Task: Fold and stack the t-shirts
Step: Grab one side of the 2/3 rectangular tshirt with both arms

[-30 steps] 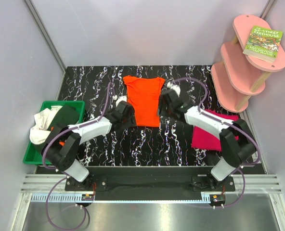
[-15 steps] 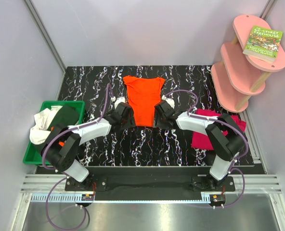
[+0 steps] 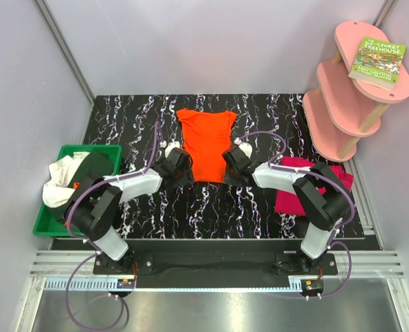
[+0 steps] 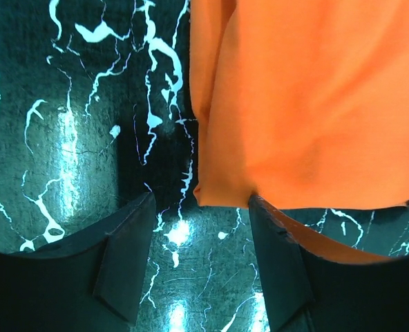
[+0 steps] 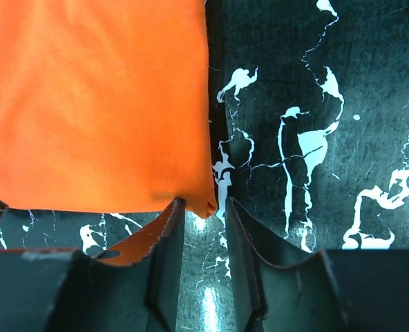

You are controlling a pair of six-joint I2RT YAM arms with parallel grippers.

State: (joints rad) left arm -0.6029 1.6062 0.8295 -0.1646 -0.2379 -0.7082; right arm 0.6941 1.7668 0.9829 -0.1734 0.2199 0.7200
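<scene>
Bright orange cloth t-shirt [image 3: 206, 142] lay flat mid black marbled surface [image 3: 121, 117]. Left gripper [image 4: 201, 207] stayed spread at its 7 o'clock hem corner. The right gripper [image 5: 203, 207] had narrowed around the 5 o'clock corner (gap remained, not yet pinching). Fold-lift looked imminent.

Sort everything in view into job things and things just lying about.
Job: orange t-shirt; folded magenta t-shirt; heaped white and dark green shirts.
Lying about: green bin holding that heap; pink shelf; book on its top tier.
</scene>
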